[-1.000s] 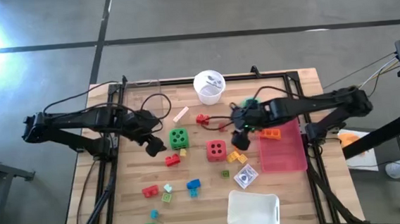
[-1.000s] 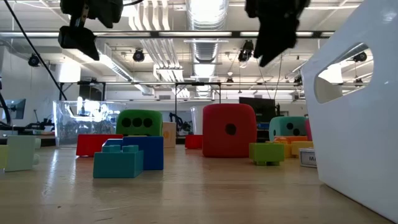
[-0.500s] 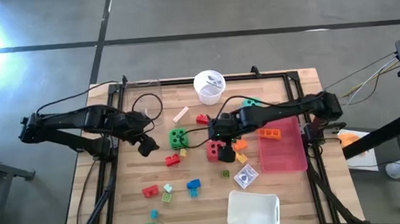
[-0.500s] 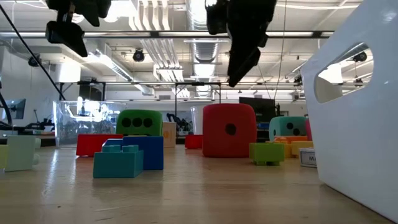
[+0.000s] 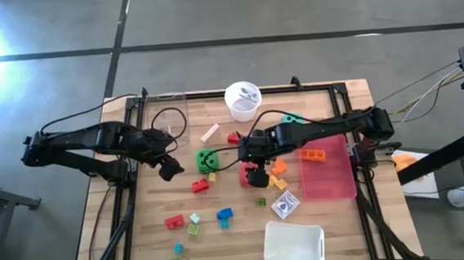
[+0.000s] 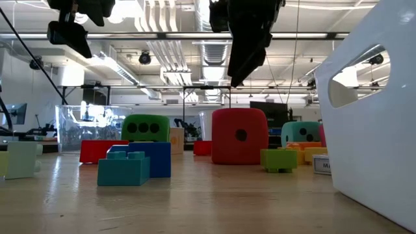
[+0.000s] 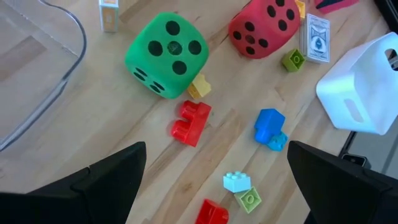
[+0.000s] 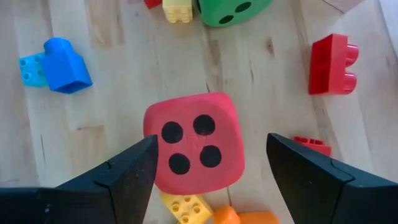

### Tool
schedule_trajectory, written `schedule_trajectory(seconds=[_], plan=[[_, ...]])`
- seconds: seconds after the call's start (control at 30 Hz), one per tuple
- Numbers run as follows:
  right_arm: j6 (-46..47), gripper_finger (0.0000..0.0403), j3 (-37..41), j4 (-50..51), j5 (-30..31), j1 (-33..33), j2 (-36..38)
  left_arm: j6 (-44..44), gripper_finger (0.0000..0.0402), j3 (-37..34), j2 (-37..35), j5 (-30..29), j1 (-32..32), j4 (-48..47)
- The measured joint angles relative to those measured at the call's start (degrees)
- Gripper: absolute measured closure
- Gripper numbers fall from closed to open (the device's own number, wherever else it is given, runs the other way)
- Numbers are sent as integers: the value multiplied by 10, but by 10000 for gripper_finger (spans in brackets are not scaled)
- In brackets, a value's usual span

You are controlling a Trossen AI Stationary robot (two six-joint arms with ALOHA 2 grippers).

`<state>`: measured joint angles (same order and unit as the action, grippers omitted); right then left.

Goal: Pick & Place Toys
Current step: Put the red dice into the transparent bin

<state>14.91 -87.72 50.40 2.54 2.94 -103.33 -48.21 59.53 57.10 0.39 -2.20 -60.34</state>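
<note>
The right gripper [image 8: 205, 163] hung open over the big red black-dotted dice [image 8: 194, 151], which looked light, best pinched on two flat sides.

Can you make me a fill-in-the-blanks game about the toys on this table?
1. The right tool is open above the ____ die.
2. The top of the red die shows ____ black dots.
3. The small brick touching the green die is ____.
4. The left tool is ____ and holds nothing.

Missing words: red; four; yellow; open
</note>
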Motion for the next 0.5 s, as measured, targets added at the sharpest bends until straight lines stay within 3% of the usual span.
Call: schedule_trajectory(seconds=[0.17,0.5], plan=[[49,110,1,14,-25,-1,0,-2,9,0,0,0,0,0],[320,110,9,18,-18,-2,0,-3,9,0,0,0,0,0]])
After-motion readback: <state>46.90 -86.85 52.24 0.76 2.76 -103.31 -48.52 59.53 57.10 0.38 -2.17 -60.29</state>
